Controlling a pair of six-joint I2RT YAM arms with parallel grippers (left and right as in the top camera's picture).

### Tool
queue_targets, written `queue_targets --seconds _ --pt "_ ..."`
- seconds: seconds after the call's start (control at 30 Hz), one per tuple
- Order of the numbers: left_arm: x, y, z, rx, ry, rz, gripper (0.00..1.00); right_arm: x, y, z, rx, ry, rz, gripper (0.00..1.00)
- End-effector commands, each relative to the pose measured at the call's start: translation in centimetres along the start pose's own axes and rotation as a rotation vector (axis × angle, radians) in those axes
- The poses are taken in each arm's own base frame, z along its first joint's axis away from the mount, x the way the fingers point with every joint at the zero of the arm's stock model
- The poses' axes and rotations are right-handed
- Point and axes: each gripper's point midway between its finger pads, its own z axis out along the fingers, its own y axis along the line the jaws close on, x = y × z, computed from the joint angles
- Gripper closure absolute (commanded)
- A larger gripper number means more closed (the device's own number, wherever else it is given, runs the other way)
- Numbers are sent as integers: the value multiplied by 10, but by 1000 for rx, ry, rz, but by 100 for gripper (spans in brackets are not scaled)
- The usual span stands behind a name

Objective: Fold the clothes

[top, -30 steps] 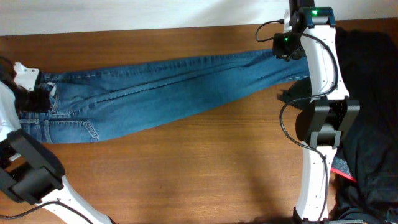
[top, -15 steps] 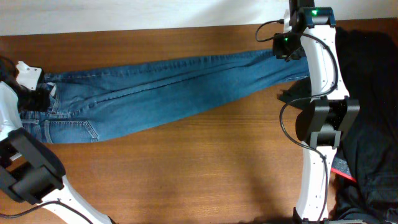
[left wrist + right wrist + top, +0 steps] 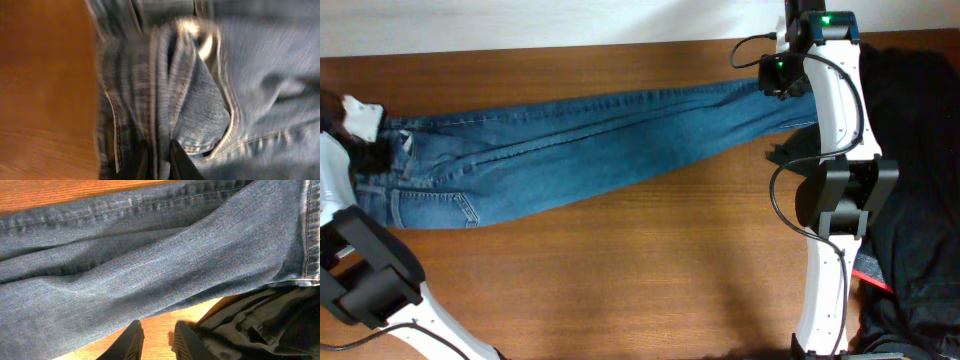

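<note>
Pinching jeans (image 3: 580, 140) at waistband (image 3: 150, 90) in near-shut left claw (image 3: 156, 162), holding right claw (image 3: 156, 339) slightly parted and empty beside hem (image 3: 307, 235), likely needing a hem grasp next.

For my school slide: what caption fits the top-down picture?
Blue jeans lie stretched out along a wooden table, ready for folding.

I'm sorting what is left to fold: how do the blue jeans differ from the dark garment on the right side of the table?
Colour: the jeans are medium-blue denim; the dark garment is black. Pose: the jeans lie stretched long across the table; the dark garment sits bunched at the right edge. Handling: the left gripper pinches the jeans' waistband; the dark garment is not held. Both are fabric, meeting at the jeans' hem.
</note>
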Motion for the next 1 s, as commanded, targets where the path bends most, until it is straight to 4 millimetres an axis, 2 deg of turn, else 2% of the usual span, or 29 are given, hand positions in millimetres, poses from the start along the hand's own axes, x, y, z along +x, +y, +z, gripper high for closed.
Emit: queue_targets --seconds 0.0,0.13,0.2,0.27,0.33,0.47,0.5,0.53,0.6,0.7,0.73,0.8,0.97 --pt "-44 4 -42 9 -168 -46 86 3 -1 9 -4 19 0 74" --pt "-48 14 -44 -13 -194 -100 86 9 -1 25 -2 55 1 74" --pt "-49 31 -46 -63 -214 -207 87 13 -2 32 -1 77 1 74" --pt "-51 38 -48 -57 -242 -290 87 16 -1 36 0 91 1 74" --pt "-54 30 -49 2 -263 -294 88 16 -1 36 0 91 1 74" --pt "-52 2 -46 99 -234 -205 87 14 -1 36 0 83 1 74" --pt "-49 -5 -45 114 -214 -193 85 14 -2 36 0 82 1 74" --pt "-46 -15 -44 135 -187 -189 77 14 -2 36 0 81 2 74" --pt "-39 -31 -43 170 -137 -198 75 14 -2 36 0 81 1 74" --pt "-21 -43 -38 165 -19 -401 78 15 -1 36 0 85 1 73" --pt "-5 -42 -33 102 62 -565 81 16 -1 36 0 89 1 74" --pt "11 -45 -28 54 134 -742 81 17 -1 36 0 94 1 74" --pt "22 -55 -12 42 172 -889 78 20 -2 36 1 107 1 73"
